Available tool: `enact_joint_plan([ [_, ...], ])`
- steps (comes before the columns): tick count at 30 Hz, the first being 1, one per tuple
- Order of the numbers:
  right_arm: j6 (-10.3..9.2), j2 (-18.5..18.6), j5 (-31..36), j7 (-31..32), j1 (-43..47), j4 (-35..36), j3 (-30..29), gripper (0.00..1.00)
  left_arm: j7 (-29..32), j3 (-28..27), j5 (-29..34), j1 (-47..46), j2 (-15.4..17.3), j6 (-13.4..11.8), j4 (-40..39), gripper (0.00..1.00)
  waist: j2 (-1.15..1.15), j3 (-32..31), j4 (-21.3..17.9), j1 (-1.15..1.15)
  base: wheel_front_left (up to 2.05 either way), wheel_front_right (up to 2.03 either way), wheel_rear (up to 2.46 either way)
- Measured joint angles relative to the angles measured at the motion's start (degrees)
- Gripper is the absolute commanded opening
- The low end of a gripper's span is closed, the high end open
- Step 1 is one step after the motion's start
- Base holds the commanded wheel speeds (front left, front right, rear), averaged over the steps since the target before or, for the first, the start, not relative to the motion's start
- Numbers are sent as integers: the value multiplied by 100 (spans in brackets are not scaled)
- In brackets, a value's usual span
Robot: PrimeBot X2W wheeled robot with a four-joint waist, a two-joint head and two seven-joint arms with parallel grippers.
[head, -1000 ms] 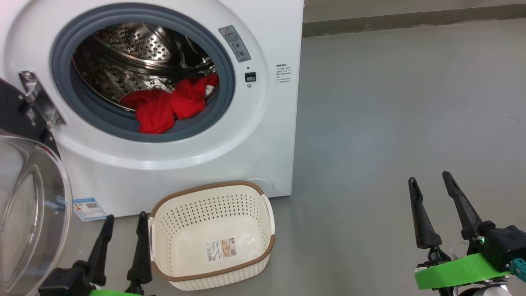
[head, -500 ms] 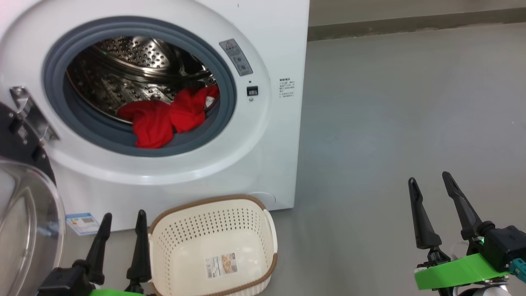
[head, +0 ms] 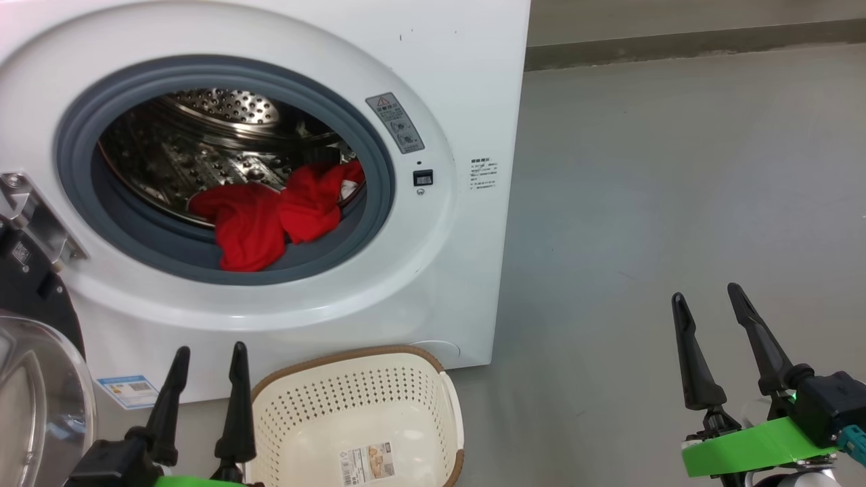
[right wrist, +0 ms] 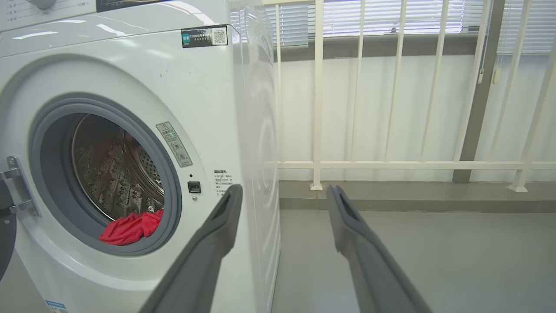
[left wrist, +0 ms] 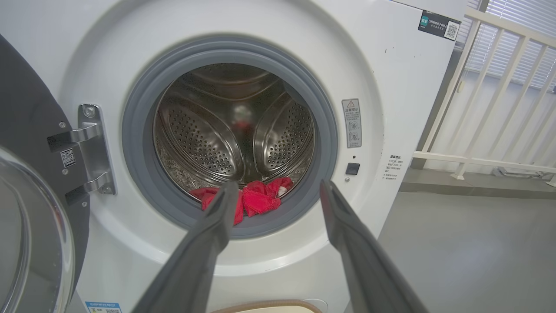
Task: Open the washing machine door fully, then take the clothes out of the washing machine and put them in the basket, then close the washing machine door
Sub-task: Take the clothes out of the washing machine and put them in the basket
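Observation:
The white washing machine (head: 467, 81) stands with its door (head: 34, 392) swung wide open at the left, glass bowl showing. Red clothes (head: 270, 216) lie at the front of the steel drum, partly over the grey gasket; they also show in the left wrist view (left wrist: 256, 202) and the right wrist view (right wrist: 130, 228). The cream basket (head: 358, 419) sits on the floor before the machine. My left gripper (head: 210, 355) is open beside the basket's left rim, nothing between its fingers. My right gripper (head: 707, 304) is open over bare floor to the right, empty.
Grey floor (head: 676, 169) stretches right of the machine. A white railing (right wrist: 391, 165) and a window with blinds stand behind and to the right. The door's steel hinge (head: 34, 216) juts out at the machine's left.
The whole head picture has shifted down and right, so the camera has moved: the machine looks larger and the basket sits lower. Both grippers hold their open pose.

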State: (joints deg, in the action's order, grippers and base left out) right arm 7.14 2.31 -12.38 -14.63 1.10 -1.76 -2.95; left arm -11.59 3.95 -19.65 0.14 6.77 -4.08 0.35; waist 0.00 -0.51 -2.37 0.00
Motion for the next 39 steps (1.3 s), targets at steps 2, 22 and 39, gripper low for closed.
enact_joint_plan([
  [2,0,0,0,0,-1,-2,8,100,0,10,0,0,0,-10,-4,100,0,3,2,0,0,0,0],
  [22,0,-1,0,0,-12,0,40,100,49,110,0,-267,-3,-137,13,100,0,251,133,0,0,0,0],
  [39,0,-1,81,0,-462,36,216,100,12,142,1,-1549,-15,-152,425,100,0,1147,271,0,0,0,0],
])
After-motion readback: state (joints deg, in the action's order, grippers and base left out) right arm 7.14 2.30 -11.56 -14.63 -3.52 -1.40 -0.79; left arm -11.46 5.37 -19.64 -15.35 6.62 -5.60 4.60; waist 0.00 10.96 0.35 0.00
